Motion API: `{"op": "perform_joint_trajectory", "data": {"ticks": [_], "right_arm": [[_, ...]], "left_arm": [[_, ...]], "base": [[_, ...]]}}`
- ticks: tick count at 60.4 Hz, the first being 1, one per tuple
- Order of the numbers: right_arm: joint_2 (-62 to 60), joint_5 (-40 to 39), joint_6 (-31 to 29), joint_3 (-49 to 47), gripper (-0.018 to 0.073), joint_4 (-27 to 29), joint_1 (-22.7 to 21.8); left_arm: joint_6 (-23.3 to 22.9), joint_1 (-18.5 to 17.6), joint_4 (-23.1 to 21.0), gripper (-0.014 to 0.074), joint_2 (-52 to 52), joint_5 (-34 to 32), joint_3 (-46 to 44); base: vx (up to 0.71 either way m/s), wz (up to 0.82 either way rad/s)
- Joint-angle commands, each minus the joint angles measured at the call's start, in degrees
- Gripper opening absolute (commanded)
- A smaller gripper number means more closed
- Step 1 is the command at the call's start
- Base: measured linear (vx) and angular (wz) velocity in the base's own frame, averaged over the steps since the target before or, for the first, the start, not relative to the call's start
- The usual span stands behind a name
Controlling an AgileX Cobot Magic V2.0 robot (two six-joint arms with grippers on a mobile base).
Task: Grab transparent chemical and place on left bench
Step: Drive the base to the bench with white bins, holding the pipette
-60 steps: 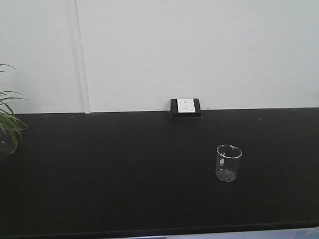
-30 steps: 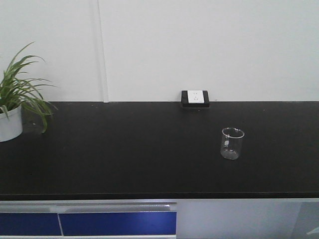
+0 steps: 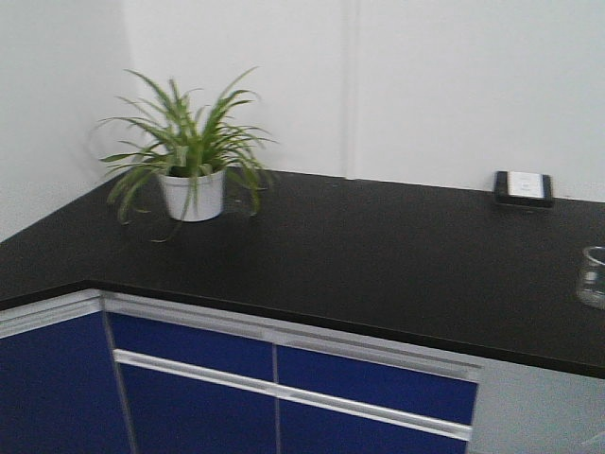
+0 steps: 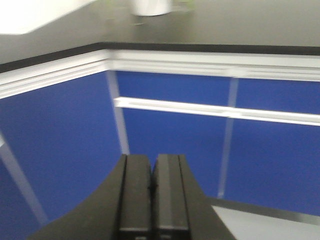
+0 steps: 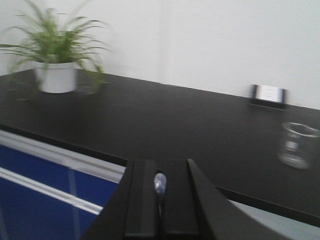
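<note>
The transparent chemical, a small clear glass beaker [image 3: 593, 276], stands upright on the black bench [image 3: 359, 255] at the right edge of the front view, partly cut off. It also shows blurred in the right wrist view [image 5: 298, 145], well ahead and to the right of my right gripper [image 5: 160, 172]. That gripper is shut and empty, just off the bench's front edge [image 5: 165, 125]. My left gripper [image 4: 152, 161] is shut and empty, low down, facing the blue cabinet fronts [image 4: 175, 125] below the bench top [image 4: 225, 20]. Neither gripper shows in the front view.
A potted green plant [image 3: 189, 161] stands at the bench's back left, also in the right wrist view [image 5: 57, 55]. A black and white socket box [image 3: 523, 187] sits against the white wall. Blue cabinet doors with silver rails [image 3: 189, 378] run below the bench, which turns a corner at left.
The front view has pulled back and swung left. The beaker has slid from right of centre to the right edge, and the plant and the blue cabinets have come more fully into view.
</note>
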Motion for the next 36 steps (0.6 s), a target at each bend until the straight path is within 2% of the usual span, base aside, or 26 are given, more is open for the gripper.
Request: {"op": "perform_joint_trajectory", "data": {"ticks": [1,36], "right_arm": [[0.0,-4.8,-0.1,-1.7,-0.0007,-0.2,-0.3],[0.0,-4.8,-0.1,-1.7,-0.0007,-0.2,-0.3]], "left_arm": [[-0.4,-0.1,0.0,-0.0004,-1.1,-4.5,0.9],[-0.4,-0.1,0.0,-0.0004,-1.1,-4.5,0.9]], "base": [[-0.16,0.82],[-0.13,0.85]]}}
